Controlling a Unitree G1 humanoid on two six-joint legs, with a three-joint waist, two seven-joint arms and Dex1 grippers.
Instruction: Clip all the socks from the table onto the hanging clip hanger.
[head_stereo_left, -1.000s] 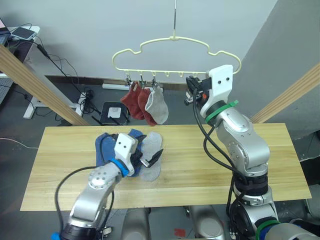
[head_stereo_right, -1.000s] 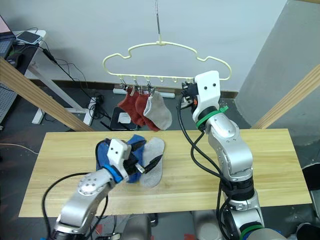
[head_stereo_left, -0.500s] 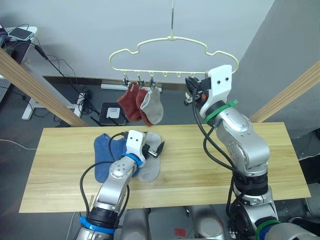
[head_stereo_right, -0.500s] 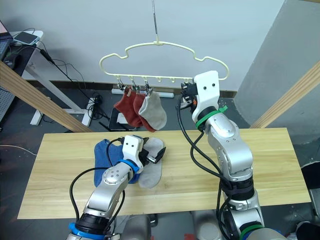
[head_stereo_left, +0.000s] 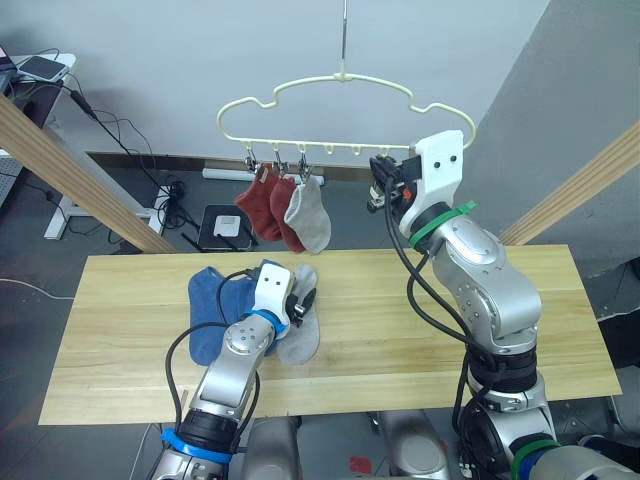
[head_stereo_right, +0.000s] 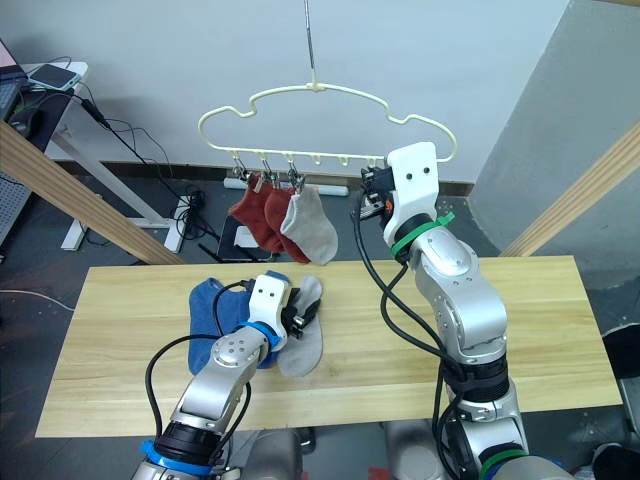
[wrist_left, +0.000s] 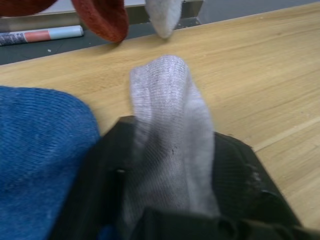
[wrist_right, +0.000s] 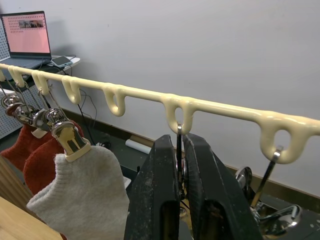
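From the left eye, the hanger (head_stereo_left: 345, 105) hangs above the far edge of the worktop (head_stereo_left: 400, 330), with two red socks (head_stereo_left: 262, 200) and a grey sock (head_stereo_left: 310, 215) clipped side by side at its left end. On the worktop lie two blue socks (head_stereo_left: 215, 300) and a second grey sock (head_stereo_left: 298, 335), just beside each other. The left hand (head_stereo_left: 298, 303) is down at that grey sock, and the right hand (head_stereo_left: 385, 185) is raised at the hanger's lower bar. The right eye shows the same layout. At the left wrist, the left hand is closing on the grey sock (wrist_left: 172, 145), whose end stands up between the black fingers (wrist_left: 235, 180), with blue fabric (wrist_left: 40, 150) alongside. At the right wrist, the right hand (wrist_right: 179, 170) is closed on a metal clip wire (wrist_right: 178, 150) hanging from a loop of the hanger (wrist_right: 180, 107), with the clipped grey sock (wrist_right: 85, 195) and red socks (wrist_right: 35, 155) off to one side.
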